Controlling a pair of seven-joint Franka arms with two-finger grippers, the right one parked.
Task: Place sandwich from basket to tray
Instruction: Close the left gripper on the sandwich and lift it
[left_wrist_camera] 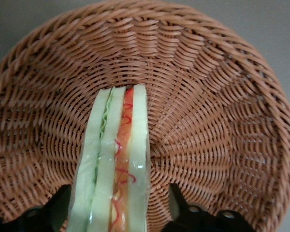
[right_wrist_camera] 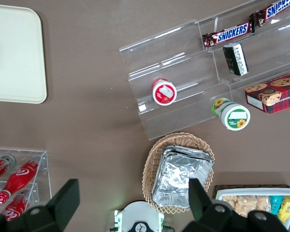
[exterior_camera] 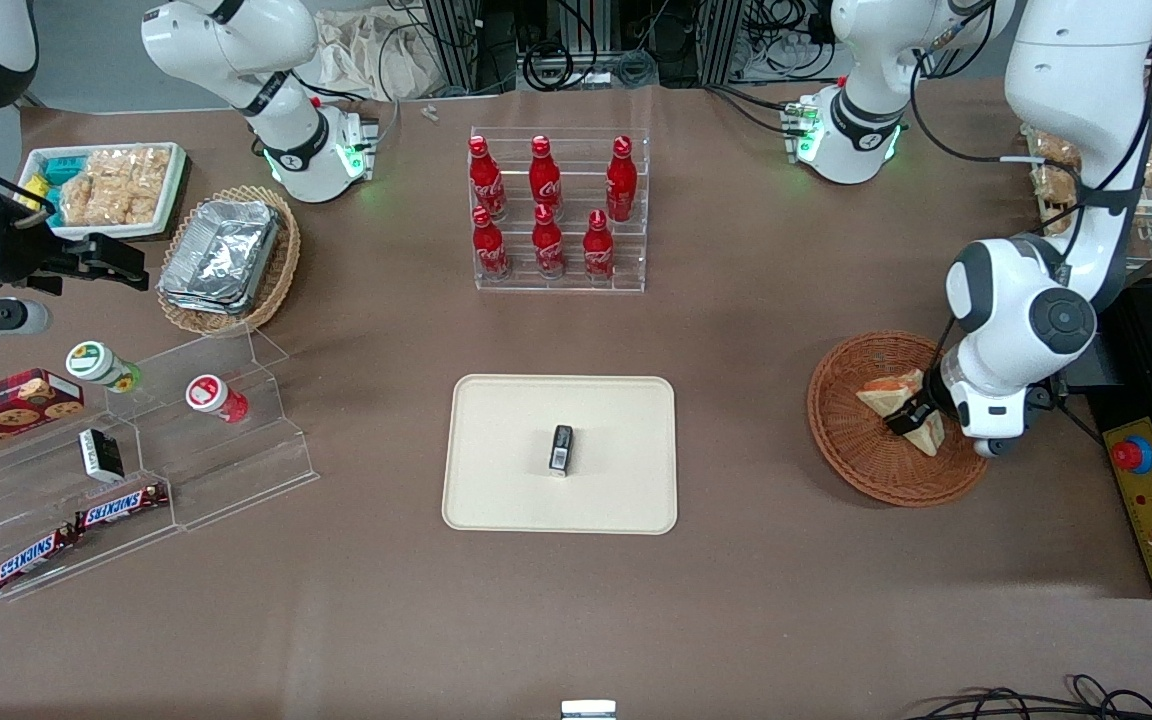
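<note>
The sandwich (left_wrist_camera: 116, 159) is straddled in the basket (exterior_camera: 851, 440) by the open gripper (exterior_camera: 908, 416), w/ fingers (left_wrist_camera: 55, 210) not yet touching.

Six red bottles (exterior_camera: 544, 205), two Snickers bars (exterior_camera: 76, 530), two wicker baskets (exterior_camera: 861, 455), two lidded cups (exterior_camera: 216, 397), one sandwich (exterior_camera: 896, 397), one cream tray (exterior_camera: 496, 480).

The gripper (exterior_camera: 911, 415) straddles the sandwich in the basket at three o'clock.
</note>
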